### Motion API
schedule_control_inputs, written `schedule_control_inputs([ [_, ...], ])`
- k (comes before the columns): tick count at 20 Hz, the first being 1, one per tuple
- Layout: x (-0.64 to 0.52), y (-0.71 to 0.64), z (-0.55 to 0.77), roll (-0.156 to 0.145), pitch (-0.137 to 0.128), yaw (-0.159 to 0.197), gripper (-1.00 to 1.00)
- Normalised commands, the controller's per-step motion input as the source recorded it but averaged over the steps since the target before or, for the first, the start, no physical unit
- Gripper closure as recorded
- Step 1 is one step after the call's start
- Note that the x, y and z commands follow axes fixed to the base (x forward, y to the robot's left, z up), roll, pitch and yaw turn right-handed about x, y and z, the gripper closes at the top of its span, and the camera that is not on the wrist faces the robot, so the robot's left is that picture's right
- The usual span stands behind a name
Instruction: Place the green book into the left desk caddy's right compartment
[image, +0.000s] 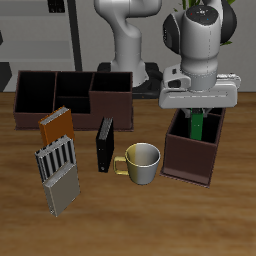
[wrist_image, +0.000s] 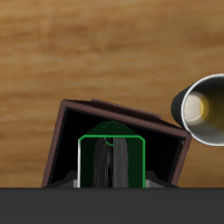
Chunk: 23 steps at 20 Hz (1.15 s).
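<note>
The green book (image: 201, 126) stands upright between my gripper's (image: 199, 116) fingers, its lower part down inside the left desk caddy (image: 189, 157), a dark reddish-brown box with tall walls. The book is in the bin nearer the table's front edge. The gripper is shut on the book and hangs right over that bin. In the wrist view the book (wrist_image: 111, 163) shows with its bright green edge, framed by the caddy's walls (wrist_image: 63, 140). The bin's floor under the book is hidden.
A yellowish mug (image: 143, 163) stands close beside the caddy and also shows in the wrist view (wrist_image: 205, 108). A black book (image: 104, 145), an orange book (image: 55, 125), a black-and-white striped book and a grey book lie farther across the table. A long four-bin brown caddy (image: 70, 95) stands at the back.
</note>
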Motion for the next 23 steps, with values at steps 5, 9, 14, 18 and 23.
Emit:
schedule_control_inputs([
  [5, 0.12, 0.1, -0.4, 0.04, 0.089, 0.009, 1.0],
  [9, 0.03, 0.02, -0.12, 0.001, 0.036, -0.03, -1.0],
  [14, -0.01, -0.03, 0.09, -0.001, -0.008, -0.005, -1.0],
  [18, -0.07, -0.03, 0.09, 0.023, -0.007, -0.001, -1.0],
  [23, -0.24, -0.38, 0.14, 0.016, -0.019, 0.191, -1.0],
])
